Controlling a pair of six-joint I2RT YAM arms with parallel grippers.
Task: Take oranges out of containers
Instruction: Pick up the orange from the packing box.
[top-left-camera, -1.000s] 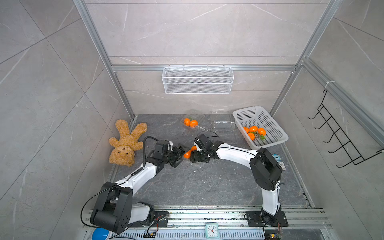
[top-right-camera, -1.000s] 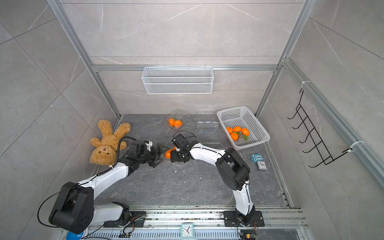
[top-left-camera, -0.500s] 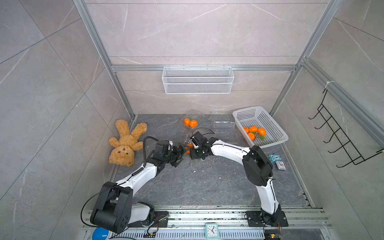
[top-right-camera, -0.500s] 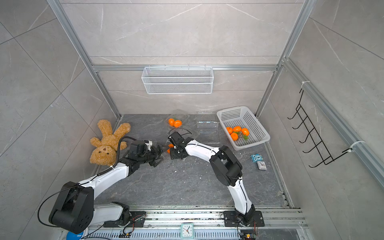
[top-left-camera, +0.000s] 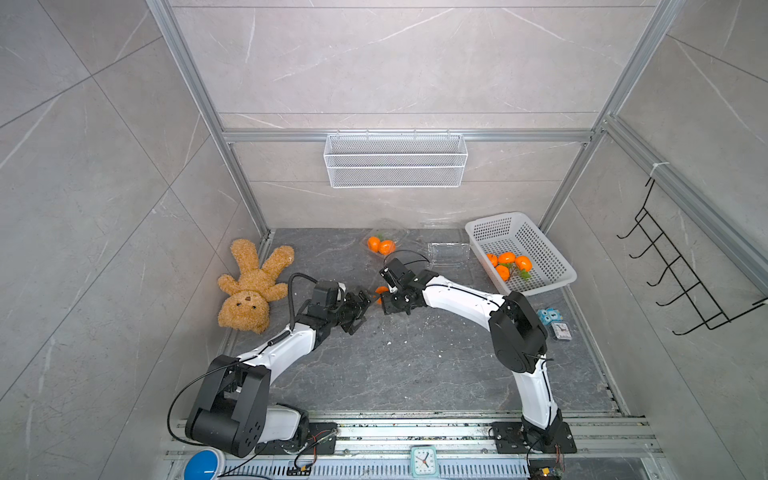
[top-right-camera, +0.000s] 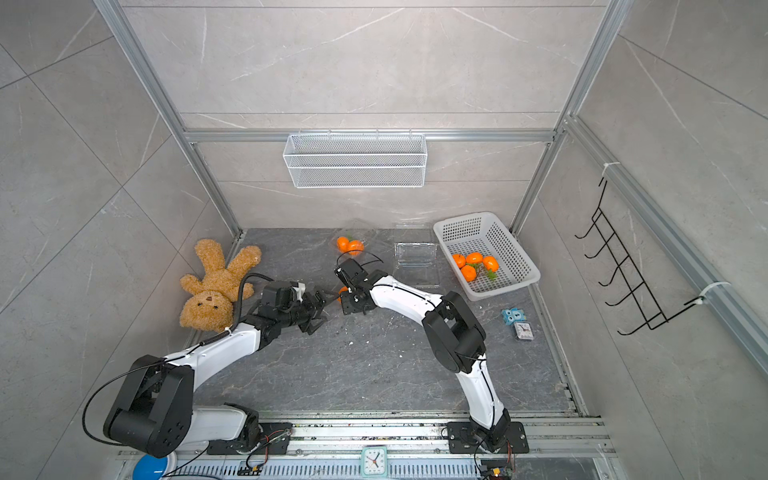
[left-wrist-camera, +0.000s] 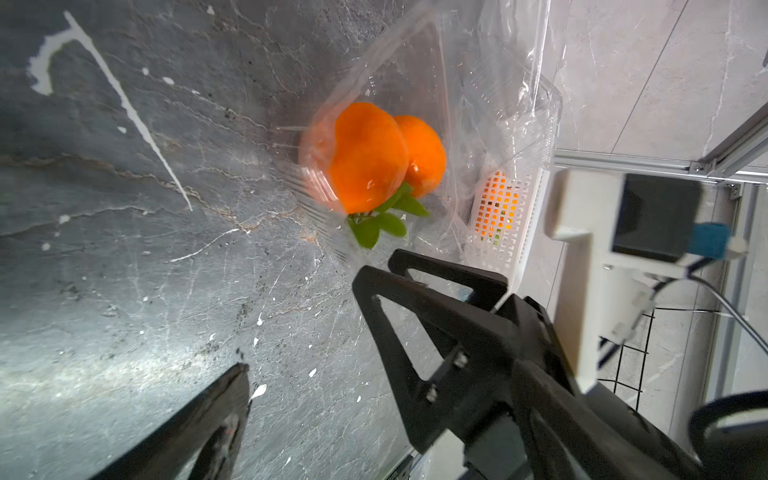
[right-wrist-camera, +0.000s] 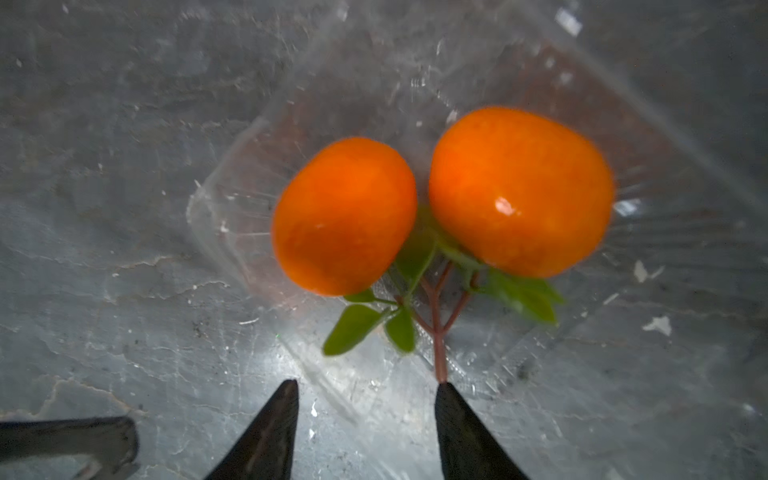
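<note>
Two arms (top-left-camera: 457, 297) stretch low, wrists meeting near table (top-left-camera: 415, 365) centre. Left gripper (left-wrist-camera: 307, 320) jaws wide apart; right gripper (right-wrist-camera: 365, 386) jaws apart, one tip at stem (right-wrist-camera: 435, 332). Oranges (right-wrist-camera: 345, 216) in clear container (right-wrist-camera: 224, 199) between grippers.

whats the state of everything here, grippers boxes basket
left gripper, open, empty
right gripper, open, one fingertip at the stem
container at the grippers, lid open, stemmed oranges inside
far container, far oranges inside, lid unclear
third container, empty
white basket, four basket oranges inside
</note>
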